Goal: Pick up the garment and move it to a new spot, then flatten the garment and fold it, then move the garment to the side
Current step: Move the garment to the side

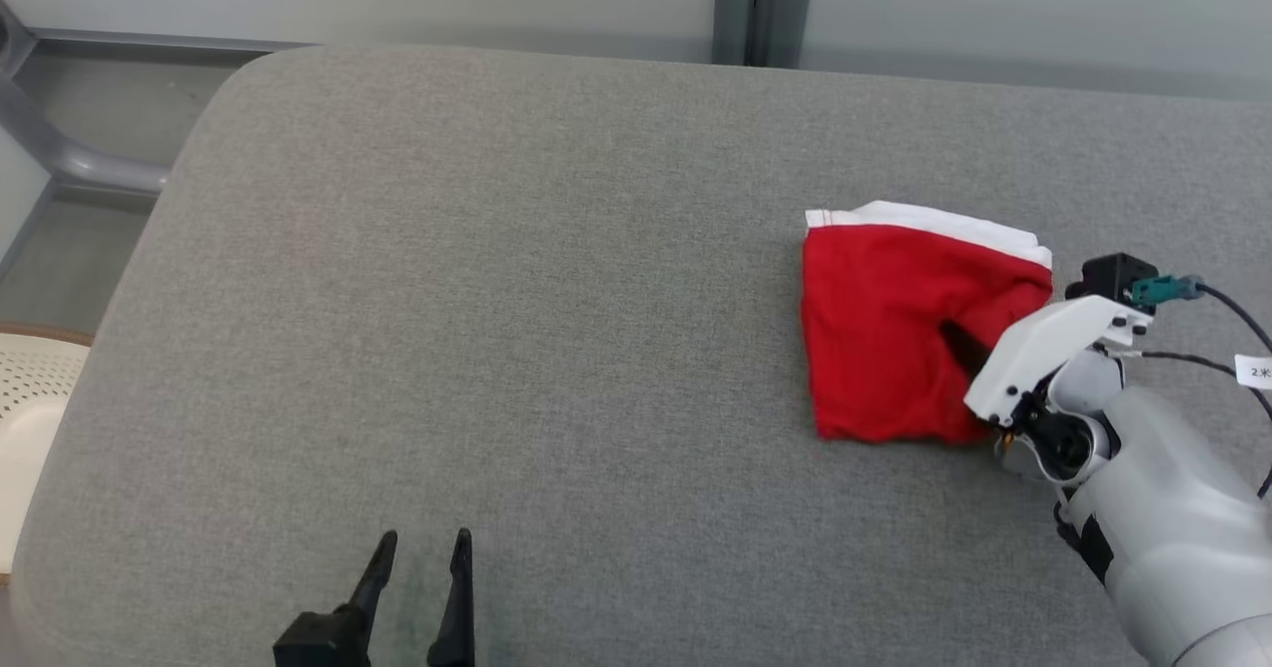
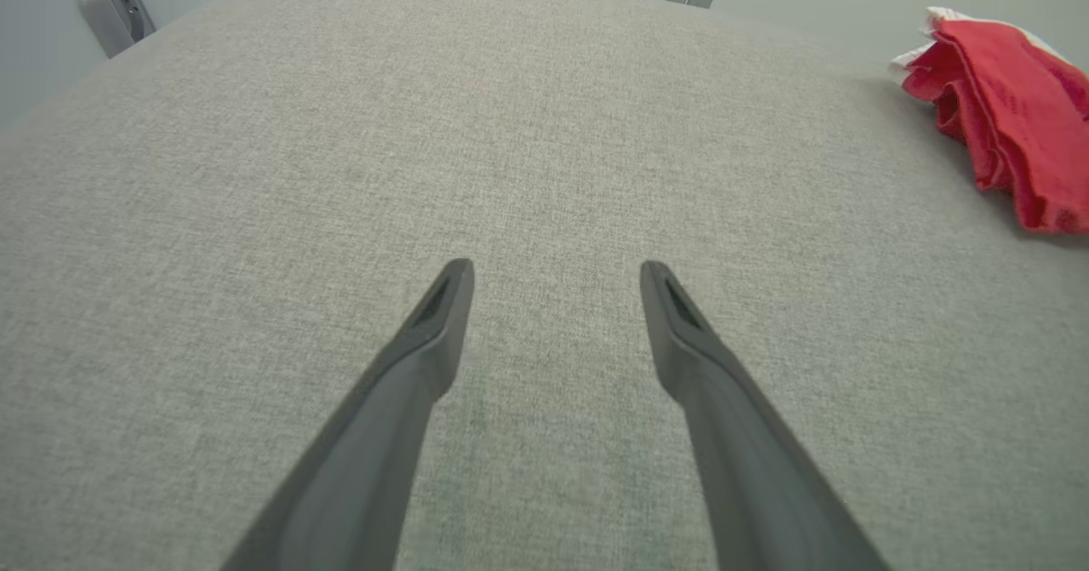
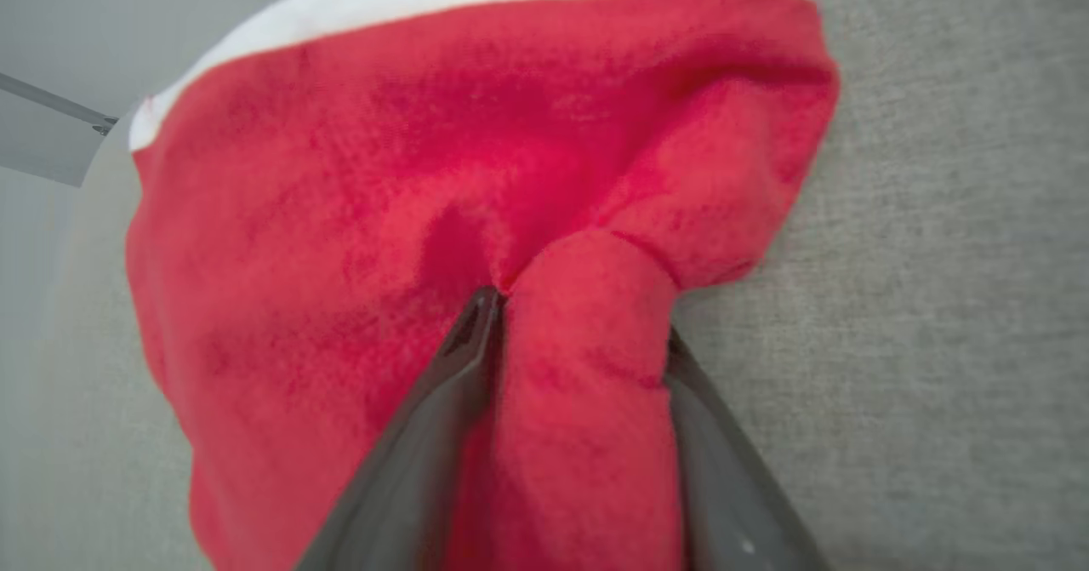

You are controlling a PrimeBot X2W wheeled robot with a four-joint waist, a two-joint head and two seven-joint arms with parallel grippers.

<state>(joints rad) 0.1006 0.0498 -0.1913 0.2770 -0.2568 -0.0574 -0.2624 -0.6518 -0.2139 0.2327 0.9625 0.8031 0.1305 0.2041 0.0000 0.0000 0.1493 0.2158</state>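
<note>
The red garment (image 1: pixel 894 339), white-banded along its far edge, lies on the grey padded surface (image 1: pixel 497 299) toward the robot's right. The right gripper (image 3: pixel 583 337) has a bunched fold between both fingers, seemingly pinched, though the close view is blurry. The left gripper (image 1: pixel 422 546) hovers with jaws spread, well apart from it.

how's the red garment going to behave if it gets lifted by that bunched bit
Probably floppy: the red garment is bunched into a soft ridge between the fingers of the right pincer, so the rest should dangle. Likely light, being thin layered cloth with rumpled edges. It may drag rather than slide on the textured grey surface.
</note>
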